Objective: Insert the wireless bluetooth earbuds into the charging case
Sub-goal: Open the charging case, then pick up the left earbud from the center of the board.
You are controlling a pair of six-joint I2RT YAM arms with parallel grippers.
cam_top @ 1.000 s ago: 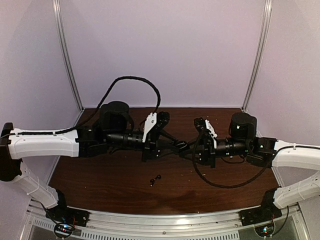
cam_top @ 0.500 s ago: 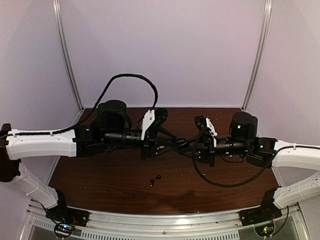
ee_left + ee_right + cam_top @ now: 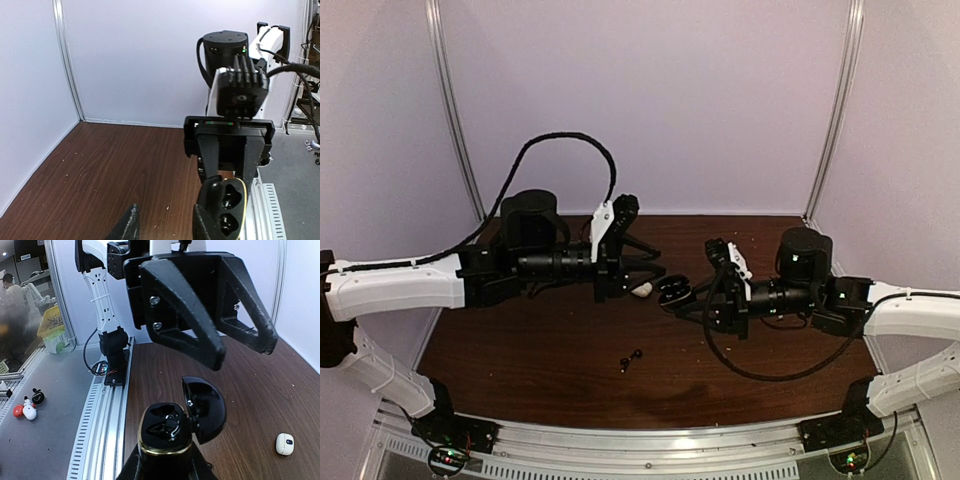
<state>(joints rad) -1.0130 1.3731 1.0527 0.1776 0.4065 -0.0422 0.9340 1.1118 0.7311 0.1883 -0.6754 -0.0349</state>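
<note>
- The right gripper [image 3: 682,298] has its jaws clamped on the black charging case [image 3: 165,432], whose lid [image 3: 205,410] is swung open.
- The left gripper [image 3: 240,350] faces the case with its jaws spread wide, holding nothing.
- Two black earbuds [image 3: 630,360] lie on the counter [image 3: 520,350] toward its front, well apart from the case.
- A small white rounded object [image 3: 284,444] lies on the counter near the left gripper.

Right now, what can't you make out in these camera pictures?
Black earbuds, top view: too small to count.
Right gripper, right wrist view: fingers cut by the bottom edge and hidden behind the charging case.
Left gripper, left wrist view: finger bases cut by the bottom edge.
</note>
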